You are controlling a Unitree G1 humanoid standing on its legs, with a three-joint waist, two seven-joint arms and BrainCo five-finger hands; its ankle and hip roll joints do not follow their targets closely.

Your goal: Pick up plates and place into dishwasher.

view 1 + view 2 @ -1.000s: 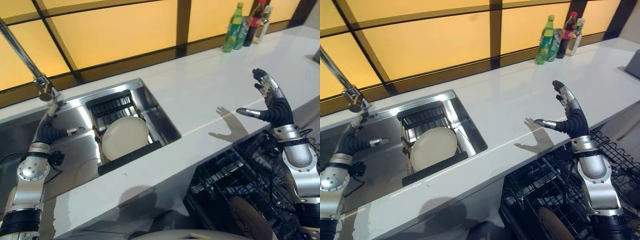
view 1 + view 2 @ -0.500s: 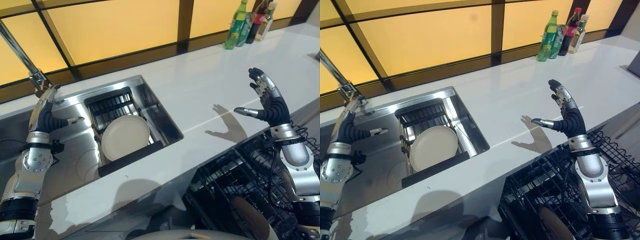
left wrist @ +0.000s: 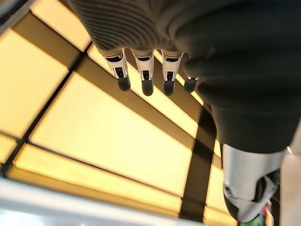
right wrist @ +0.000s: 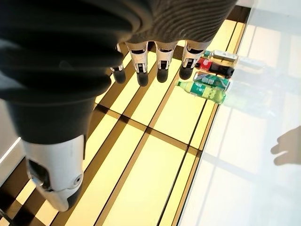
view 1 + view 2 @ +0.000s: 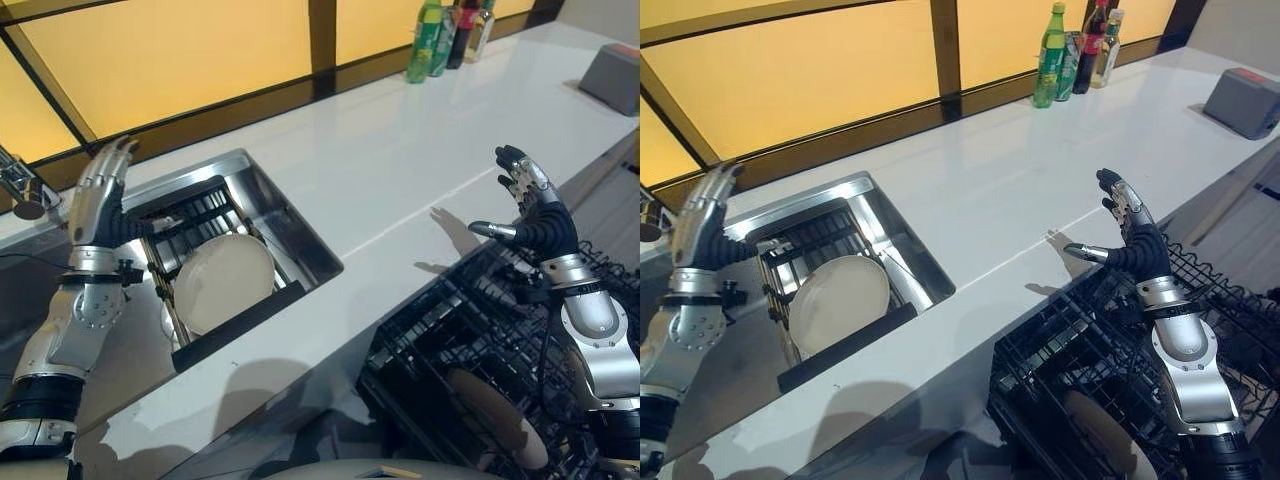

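plate: one pale plate (image 5: 222, 281) lies nearly flat in the dark rack (image 5: 205, 262) inside the steel sink (image 5: 300, 235); I think it lies so to drain and to give an easy rim for grasping.
second plate: another plate (image 5: 497, 417) already sits among the wires of the black dishwasher basket (image 5: 455, 340), below the tabletop (image 5: 400, 170) edge.
left robot hand (image 5: 98, 196): raised above the sink near the rack, fingers straight, released, holding nothing; probably it prepares to reach for the plate.
right robot hand (image 5: 532, 212): spread and empty, above the basket beside the tabletop edge, well apart from the sink.
head views: they show both plates, the sink and the basket together.
wrist views: the right wrist view shows the bottles (image 4: 209, 81) from a distance and straight fingers (image 4: 163, 63); the left wrist view shows straight fingers (image 3: 146, 75) against the yellow window (image 3: 117, 136).
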